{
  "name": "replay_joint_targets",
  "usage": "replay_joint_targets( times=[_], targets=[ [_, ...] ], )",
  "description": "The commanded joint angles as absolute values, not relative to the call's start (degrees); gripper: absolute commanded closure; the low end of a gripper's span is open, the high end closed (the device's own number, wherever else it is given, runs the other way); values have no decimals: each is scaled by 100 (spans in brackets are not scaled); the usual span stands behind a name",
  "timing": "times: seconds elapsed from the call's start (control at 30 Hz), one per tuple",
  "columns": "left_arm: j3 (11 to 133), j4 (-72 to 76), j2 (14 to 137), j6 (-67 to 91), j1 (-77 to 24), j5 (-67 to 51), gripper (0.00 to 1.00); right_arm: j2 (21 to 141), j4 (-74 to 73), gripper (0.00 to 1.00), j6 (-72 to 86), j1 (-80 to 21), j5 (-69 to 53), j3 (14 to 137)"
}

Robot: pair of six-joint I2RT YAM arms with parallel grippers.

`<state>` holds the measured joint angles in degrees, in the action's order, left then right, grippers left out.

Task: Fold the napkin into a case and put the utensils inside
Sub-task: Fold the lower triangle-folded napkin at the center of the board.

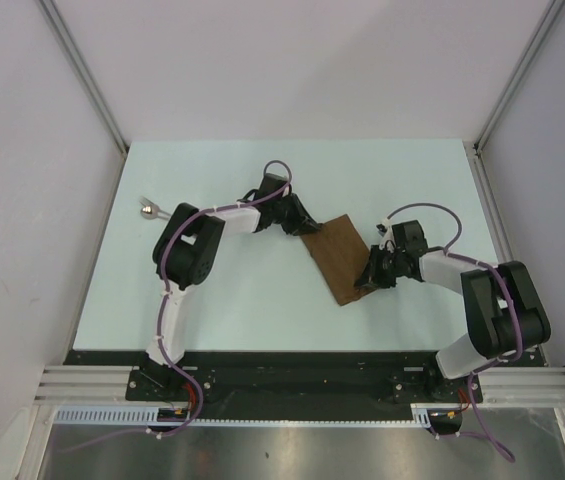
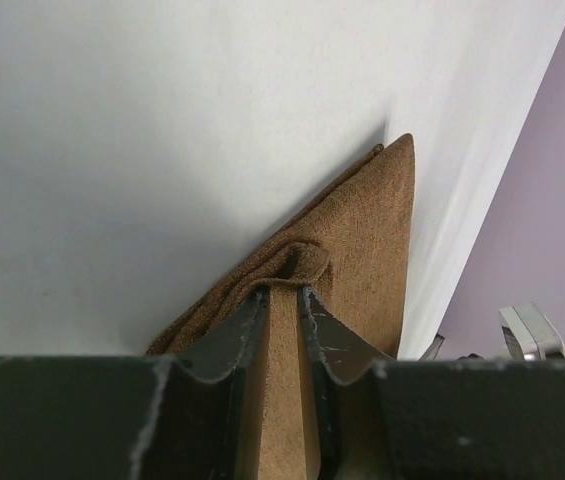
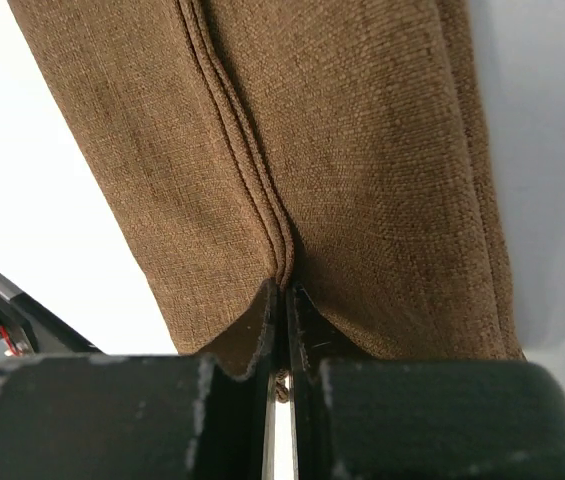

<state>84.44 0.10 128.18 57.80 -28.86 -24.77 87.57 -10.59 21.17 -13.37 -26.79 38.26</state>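
Note:
The brown napkin [image 1: 339,257] lies on the white table [image 1: 262,300] as a folded, slanted rectangle between both arms. My left gripper [image 1: 307,231] is slightly open at its upper left edge; in the left wrist view the cloth [image 2: 362,230] bunches between the fingers [image 2: 224,335]. My right gripper [image 1: 369,280] is shut on the lower right edge, where the stacked hems [image 3: 237,130] run into the closed fingers [image 3: 262,325]. One utensil with a shiny round head [image 1: 149,210] lies at the far left of the table, apart from both grippers.
Grey walls [image 1: 32,200] and metal corner posts enclose the table on three sides. A black rail and the arm bases [image 1: 292,380] run along the near edge.

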Motion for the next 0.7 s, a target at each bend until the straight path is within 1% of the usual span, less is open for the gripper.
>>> replay_joint_targets(
  times=[0.0, 0.1, 0.13, 0.2, 0.23, 0.27, 0.3, 0.4, 0.47, 0.5, 0.57, 0.6, 0.63, 0.67],
  targets=[
    [8622, -114, 12885, 5581, -2813, -2276, 78, 8912, -651, 99, 2197, -1309, -2540, 3665],
    [8666, -210, 12797, 5424, -2812, -2233, 79, 8939, -738, 89, 2162, -1301, -2531, 3726],
    [8710, -228, 12719, 5388, -2821, -2232, 77, 8886, -799, 82, 2153, -1309, -2514, 3753],
    [8762, -298, 12639, 5318, -2813, -2294, 76, 8615, -1159, 75, 2066, -1301, -2435, 3893],
    [8754, -290, 12534, 5309, -2821, -2320, 76, 8483, -1317, 67, 1996, -1309, -2252, 3972],
    [8737, -290, 12498, 5309, -2830, -2346, 76, 8203, -1640, 63, 1943, -1301, -2154, 4129],
    [8736, -273, 12472, 5291, -2839, -2364, 76, 8070, -1809, 57, 1908, -1336, -2049, 4244],
    [8719, -237, 12480, 5361, -2848, -2461, 76, 7683, -2284, 52, 1837, -1528, -1618, 4674],
    [8649, -115, 12515, 5431, -2848, -2548, 77, 7681, -2111, 43, 1890, -1704, -1529, 4851],
    [8640, -114, 12516, 5423, -2848, -2549, 77, 7925, -2066, 40, 1872, -1722, -1642, 5121],
    [8622, -114, 12533, 5405, -2848, -2523, 77, 8269, -1883, 43, 1810, -1714, -2239, 5439],
    [8605, -97, 12542, 5423, -2848, -2549, 77, 8488, -1698, 51, 1854, -1731, -2520, 5519],
    [8604, -97, 12542, 5423, -2848, -2549, 77, 8934, -1479, 56, 1915, -1810, -3140, 5763],
    [8604, -79, 12559, 5440, -2848, -2549, 77, 9199, -1329, 64, 2029, -1880, -3416, 5861]
  ],
)
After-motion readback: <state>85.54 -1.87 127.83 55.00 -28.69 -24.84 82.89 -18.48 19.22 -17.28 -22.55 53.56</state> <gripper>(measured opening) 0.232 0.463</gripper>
